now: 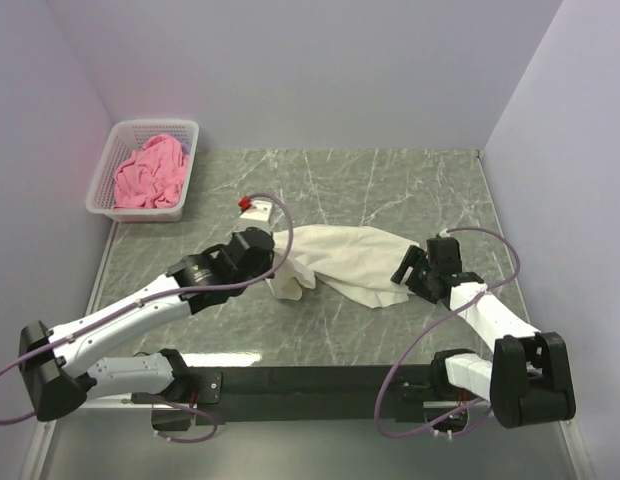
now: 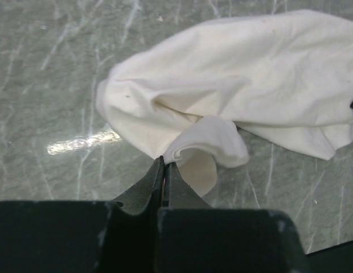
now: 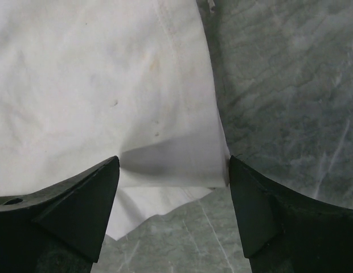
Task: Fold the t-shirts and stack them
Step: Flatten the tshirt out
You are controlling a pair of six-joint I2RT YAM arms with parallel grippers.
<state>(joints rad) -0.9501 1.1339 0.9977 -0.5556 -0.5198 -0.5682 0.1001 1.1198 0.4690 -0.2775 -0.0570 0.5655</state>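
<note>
The left fingers [image 2: 156, 182] are pinched shut on the curled edge of the cream-white t-shirt [image 2: 233, 85]. The right fingers [image 3: 85, 199] stand wide apart, its hem corner between them.

top: high behind, facing down, far; wrists: close above, facing down; shared: cream t-shirt [image 1: 350, 262]

White basket [image 1: 140, 213], red obj [image 1: 250, 204], marble table [image 1: 390, 180]

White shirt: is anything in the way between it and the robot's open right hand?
No, nothing visible. The right gripper hangs open right at the cream shirt, at its edge, only cloth between its fingers.
</note>
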